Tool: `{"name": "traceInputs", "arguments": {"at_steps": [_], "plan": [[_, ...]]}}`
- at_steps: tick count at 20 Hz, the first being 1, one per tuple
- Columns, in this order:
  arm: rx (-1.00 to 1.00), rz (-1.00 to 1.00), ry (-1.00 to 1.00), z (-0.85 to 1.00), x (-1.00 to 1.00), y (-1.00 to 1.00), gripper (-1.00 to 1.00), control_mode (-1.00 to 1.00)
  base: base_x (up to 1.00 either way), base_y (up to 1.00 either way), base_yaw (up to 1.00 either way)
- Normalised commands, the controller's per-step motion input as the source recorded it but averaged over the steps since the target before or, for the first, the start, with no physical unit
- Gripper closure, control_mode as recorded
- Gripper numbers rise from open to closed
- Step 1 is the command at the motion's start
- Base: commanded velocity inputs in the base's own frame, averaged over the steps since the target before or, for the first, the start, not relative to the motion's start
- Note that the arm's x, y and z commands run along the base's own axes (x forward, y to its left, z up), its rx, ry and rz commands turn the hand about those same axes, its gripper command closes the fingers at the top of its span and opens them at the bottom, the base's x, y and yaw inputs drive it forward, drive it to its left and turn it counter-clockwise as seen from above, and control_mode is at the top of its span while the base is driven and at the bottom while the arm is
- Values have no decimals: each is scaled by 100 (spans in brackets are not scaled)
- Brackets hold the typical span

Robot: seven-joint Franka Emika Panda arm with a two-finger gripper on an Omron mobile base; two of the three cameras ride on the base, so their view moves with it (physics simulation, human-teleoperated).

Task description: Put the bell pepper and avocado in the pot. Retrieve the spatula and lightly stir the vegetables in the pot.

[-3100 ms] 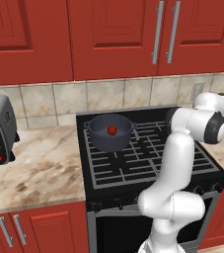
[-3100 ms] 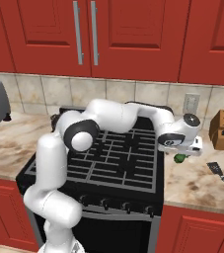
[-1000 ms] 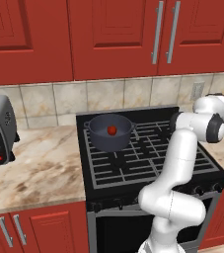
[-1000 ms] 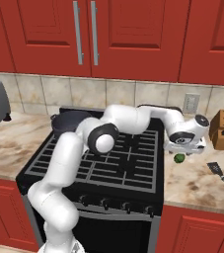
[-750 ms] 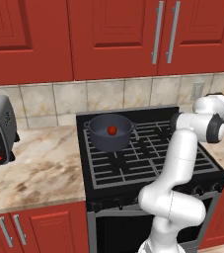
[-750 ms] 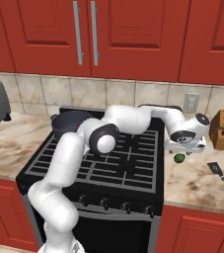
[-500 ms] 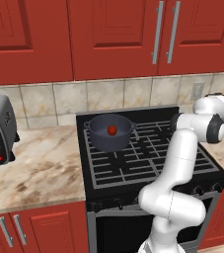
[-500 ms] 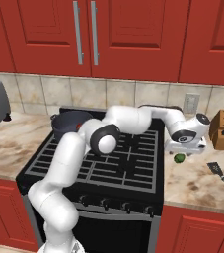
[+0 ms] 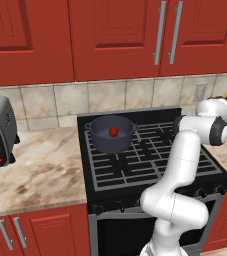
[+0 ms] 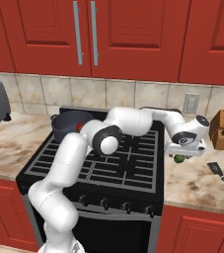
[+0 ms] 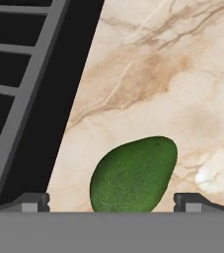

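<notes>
Avocado (image 11: 133, 175) now nearer end effector (image 11: 112, 200)

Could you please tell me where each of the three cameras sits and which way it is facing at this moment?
Left base view: behind the arm to its left, looking forward and down at the stove; the pot holds the bell pepper; the arm rises lower right.
Right base view: behind to its right; the arm reaches across to the counter, above the avocado.
Hand view: on the hand, looking down at the avocado between the open pincer tips.
Both base views share stove and pot.
</notes>
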Motion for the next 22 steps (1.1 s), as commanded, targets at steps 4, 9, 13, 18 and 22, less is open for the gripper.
{"name": "traceInputs", "arguments": {"at_steps": [4,9,13,18,22], "plan": [[0,1,0,-15,0,0,-100,-100,0,0,0],[0,2,0,-26,0,0,-100,-100,0,0,0],[0,2,0,-22,0,0,-100,-100,0,0,0],[0,2,0,-5,0,0,-100,-100,0,0,0],[0,0,0,0,0,0,100,-100,0,0,0]]}}
